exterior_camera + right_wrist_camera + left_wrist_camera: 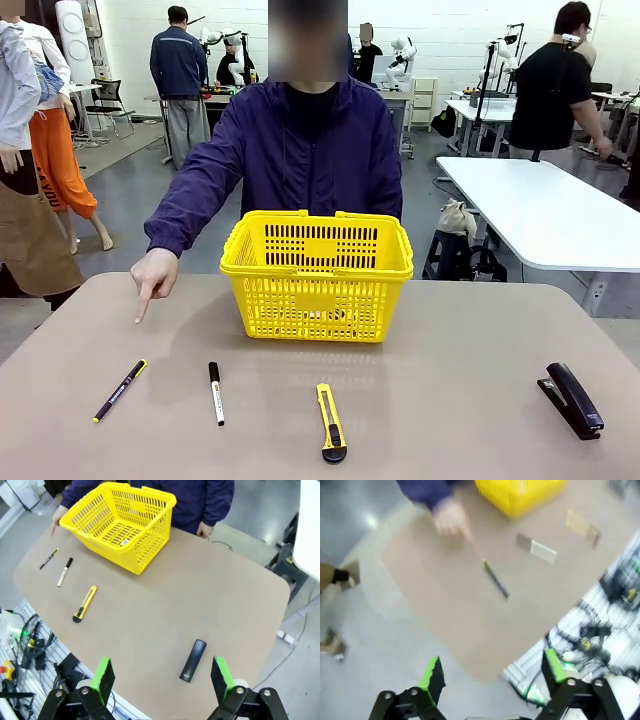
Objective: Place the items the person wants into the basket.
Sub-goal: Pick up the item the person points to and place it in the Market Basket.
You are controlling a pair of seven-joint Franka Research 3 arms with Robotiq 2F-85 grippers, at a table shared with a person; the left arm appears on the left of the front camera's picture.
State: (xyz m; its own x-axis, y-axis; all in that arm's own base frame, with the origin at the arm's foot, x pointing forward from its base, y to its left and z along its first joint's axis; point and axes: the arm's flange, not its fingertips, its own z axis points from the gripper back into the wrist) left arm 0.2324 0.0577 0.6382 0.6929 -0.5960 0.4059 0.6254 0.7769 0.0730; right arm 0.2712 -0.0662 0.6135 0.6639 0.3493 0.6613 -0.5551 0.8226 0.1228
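Pen [120,390] flat on table [450,340], left of marker [216,393]. Person's hand [153,275] points one finger down onto table just beyond pen. Basket [316,270] upright at far middle. Knife [331,423] near centre, stapler [572,400] far right. Left gripper [492,666]: jaws wide apart, empty, clear of table. Right gripper [162,669]: same, touching nothing.

Person [310,170]: wearing navy-purple zip jacket [250,160], long sleeves [195,195] bunching loosely at the cuffs; black top [312,105] showing at the open collar.

Left gripper [492,670]: carrying black angular fingers [412,705], bright green pads [431,672] capping the tips; round silver screws [411,692] showing at the joints; blur softening finer detail.

Right gripper [162,672]: carrying matching black fingers [80,705], green wedge-shaped pads [104,675]; silver screws [81,691] sitting in pairs on each link.
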